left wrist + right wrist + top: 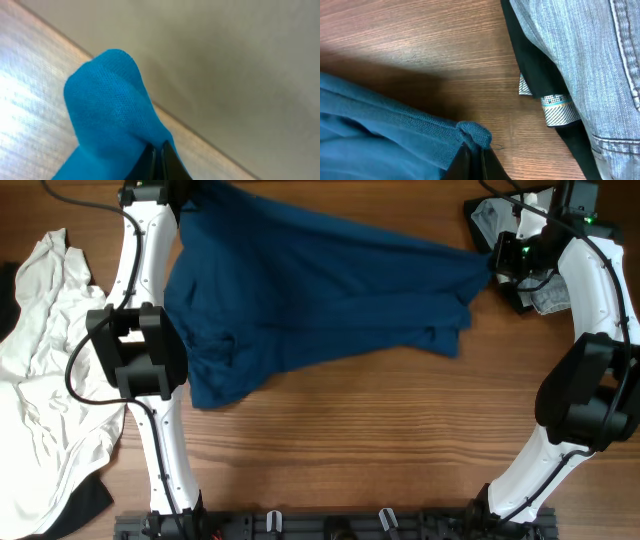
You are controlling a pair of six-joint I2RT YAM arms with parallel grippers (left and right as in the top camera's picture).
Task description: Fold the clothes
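Observation:
A blue shirt (320,290) is stretched in the air across the back of the table, sagging toward the middle. My left gripper (190,195) at the far left is shut on one corner of it; in the left wrist view the blue cloth (112,115) bulges out above the closed fingers (159,155). My right gripper (497,258) at the far right is shut on the other corner; the right wrist view shows the pinched fold (475,132) above the closed fingers (475,155).
A white garment (50,380) lies crumpled at the left edge over something dark (85,505). Jeans and dark clothes (505,230) are piled at the back right, close to my right gripper; they also show in the right wrist view (580,55).

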